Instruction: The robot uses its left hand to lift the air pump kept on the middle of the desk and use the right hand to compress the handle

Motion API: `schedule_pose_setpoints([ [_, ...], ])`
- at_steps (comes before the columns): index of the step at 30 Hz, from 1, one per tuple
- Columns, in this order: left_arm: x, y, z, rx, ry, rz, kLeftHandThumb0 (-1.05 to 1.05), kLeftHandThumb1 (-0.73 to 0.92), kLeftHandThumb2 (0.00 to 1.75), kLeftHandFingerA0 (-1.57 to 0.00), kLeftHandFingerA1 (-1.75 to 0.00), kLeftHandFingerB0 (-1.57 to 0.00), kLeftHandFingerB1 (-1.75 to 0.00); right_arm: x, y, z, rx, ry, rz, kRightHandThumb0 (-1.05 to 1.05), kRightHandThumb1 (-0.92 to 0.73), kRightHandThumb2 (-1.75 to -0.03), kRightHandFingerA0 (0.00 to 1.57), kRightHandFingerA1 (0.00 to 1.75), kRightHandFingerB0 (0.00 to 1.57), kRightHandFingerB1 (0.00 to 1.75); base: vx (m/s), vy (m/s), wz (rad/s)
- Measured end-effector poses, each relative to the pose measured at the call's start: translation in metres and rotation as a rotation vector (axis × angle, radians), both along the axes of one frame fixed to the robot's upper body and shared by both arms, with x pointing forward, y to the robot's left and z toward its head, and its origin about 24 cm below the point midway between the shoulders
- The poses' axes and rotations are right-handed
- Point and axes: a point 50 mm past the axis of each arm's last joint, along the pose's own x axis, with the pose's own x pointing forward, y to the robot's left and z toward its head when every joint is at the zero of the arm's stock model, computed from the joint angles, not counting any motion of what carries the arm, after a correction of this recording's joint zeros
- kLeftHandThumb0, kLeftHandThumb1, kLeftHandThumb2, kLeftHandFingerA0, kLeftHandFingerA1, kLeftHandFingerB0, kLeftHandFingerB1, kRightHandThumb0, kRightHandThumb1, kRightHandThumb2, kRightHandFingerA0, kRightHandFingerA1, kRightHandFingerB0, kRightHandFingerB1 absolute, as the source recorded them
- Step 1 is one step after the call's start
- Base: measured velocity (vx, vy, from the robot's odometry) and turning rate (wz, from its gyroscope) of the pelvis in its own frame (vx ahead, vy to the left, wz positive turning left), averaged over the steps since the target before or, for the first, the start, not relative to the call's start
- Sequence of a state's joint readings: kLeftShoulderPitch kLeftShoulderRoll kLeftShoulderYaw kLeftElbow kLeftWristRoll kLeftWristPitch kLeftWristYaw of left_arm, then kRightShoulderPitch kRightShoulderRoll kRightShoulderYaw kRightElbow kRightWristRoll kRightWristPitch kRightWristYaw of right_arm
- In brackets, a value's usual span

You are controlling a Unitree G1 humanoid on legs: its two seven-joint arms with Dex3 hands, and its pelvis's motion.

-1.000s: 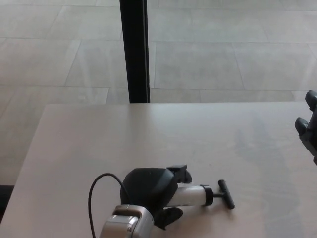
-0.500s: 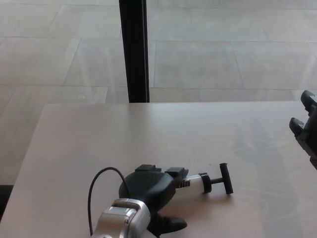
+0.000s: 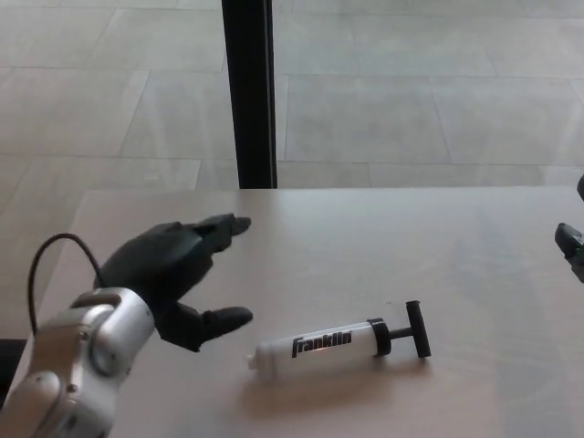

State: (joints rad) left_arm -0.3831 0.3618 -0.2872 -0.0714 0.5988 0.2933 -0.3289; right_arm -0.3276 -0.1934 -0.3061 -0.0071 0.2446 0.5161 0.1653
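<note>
The air pump (image 3: 333,345) lies on its side near the desk's front middle: a white barrel with black "Franklin" lettering and a black T-handle (image 3: 417,328) at its right end. My left hand (image 3: 169,274) hovers open to the left of the pump, its fingers spread and apart from the barrel, holding nothing. Only a black sliver of my right hand (image 3: 573,245) shows at the right edge of the picture, well to the right of the handle.
The pale desk (image 3: 365,246) ends at a far edge just below a black vertical post (image 3: 248,91). Grey tiled floor lies beyond. A black cable (image 3: 57,265) loops from my left wrist.
My left hand has let go of the pump and pulled back up and to the left, opening. The pump now lies fully uncovered. My right hand has slid further off the right edge.
</note>
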Motion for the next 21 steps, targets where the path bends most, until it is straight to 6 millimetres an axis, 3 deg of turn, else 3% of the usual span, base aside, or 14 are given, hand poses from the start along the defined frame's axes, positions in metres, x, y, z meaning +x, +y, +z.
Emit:
schedule_pose_setpoints([
  [1,0.001,0.006,0.003,-0.027,-0.003,0.018,-0.71,0.70,1.09,-0.03,-0.51,0.00,-0.34,-0.001,-0.004,0.000,-0.004,0.002,-0.008,-0.93,-0.92,-0.86,0.00,0.18,0.00,0.23,0.00,0.000,0.00],
  [2,0.001,0.012,0.006,-0.048,-0.006,0.034,-0.68,0.72,1.09,0.00,-0.44,-0.02,-0.32,-0.002,-0.007,0.000,-0.008,0.003,-0.016,-0.98,-0.89,-1.28,0.02,0.15,0.10,0.08,0.00,0.000,0.00],
  [3,0.002,0.018,0.010,-0.071,-0.010,0.052,-0.79,0.90,0.67,-0.15,-0.41,-0.08,-0.27,-0.004,-0.011,0.001,-0.012,0.004,-0.025,-0.94,-0.81,-1.25,0.03,0.21,0.12,0.16,0.00,0.000,0.00],
  [4,0.003,0.024,0.013,-0.093,-0.015,0.070,-0.80,0.71,1.05,-0.10,-0.50,-0.05,-0.39,-0.005,-0.015,0.001,-0.019,0.006,-0.035,-0.94,-0.80,-1.24,0.03,0.21,0.13,0.14,0.00,0.000,0.00],
  [5,0.003,0.031,0.016,-0.110,-0.020,0.090,-0.37,0.52,1.12,-0.02,-0.52,0.00,-0.50,-0.007,-0.020,0.002,-0.026,0.007,-0.047,-0.95,-0.77,-1.23,0.03,0.24,0.15,0.23,0.00,0.000,0.00],
  [6,0.003,0.037,0.019,-0.122,-0.022,0.106,-0.36,0.54,1.13,-0.02,-0.52,0.00,-0.49,-0.008,-0.024,0.002,-0.030,0.008,-0.056,-1.03,-0.91,-0.79,0.01,0.40,0.10,0.31,0.00,0.000,0.00],
  [7,0.003,0.045,0.021,-0.137,-0.025,0.128,-0.76,0.90,0.67,-0.18,-0.44,-0.20,-0.32,-0.010,-0.029,0.003,-0.037,0.010,-0.068,-0.96,-0.92,-0.74,0.05,0.50,0.11,0.37,0.00,0.000,0.00],
  [11,-0.003,0.075,0.025,-0.193,-0.027,0.214,-0.71,0.89,0.68,-0.26,-0.44,-0.24,-0.32,-0.020,-0.051,0.002,-0.064,0.034,-0.126,-0.95,-0.92,-0.73,0.21,0.60,0.21,0.43,0.00,0.000,0.00],
  [13,-0.008,0.093,0.024,-0.220,-0.020,0.267,-0.71,0.89,0.68,-0.26,-0.44,-0.24,-0.32,-0.028,-0.066,0.000,-0.082,0.053,-0.167,-0.95,-0.92,-0.73,0.21,0.60,0.21,0.43,0.00,0.000,0.00],
  [15,-0.016,0.114,0.021,-0.257,-0.008,0.333,-0.73,0.86,0.66,-0.22,-0.41,-0.23,-0.32,-0.037,-0.083,0.000,-0.103,0.073,-0.216,-0.93,-0.92,-0.69,0.28,0.71,0.26,0.51,0.00,0.000,0.00],
  [19,-0.033,0.146,0.008,-0.313,0.030,0.446,-0.72,0.86,0.66,-0.25,-0.47,-0.24,-0.35,-0.056,-0.109,-0.003,-0.129,0.112,-0.298,-0.94,-0.92,-0.77,0.28,0.77,0.21,0.57,0.00,0.000,0.00],
  [20,-0.041,0.157,0.003,-0.331,0.044,0.487,-0.68,0.88,0.66,-0.26,-0.48,-0.22,-0.36,-0.063,-0.118,-0.005,-0.134,0.126,-0.327,-1.02,-0.78,-0.93,0.29,0.76,0.20,0.58,0.00,0.000,0.00],
  [21,-0.046,0.164,-0.001,-0.343,0.054,0.517,-0.67,0.86,0.66,-0.31,-0.49,-0.29,-0.40,-0.068,-0.124,-0.006,-0.139,0.138,-0.348,-1.03,-0.78,-0.93,0.29,0.77,0.20,0.60,0.00,0.000,0.00],
])
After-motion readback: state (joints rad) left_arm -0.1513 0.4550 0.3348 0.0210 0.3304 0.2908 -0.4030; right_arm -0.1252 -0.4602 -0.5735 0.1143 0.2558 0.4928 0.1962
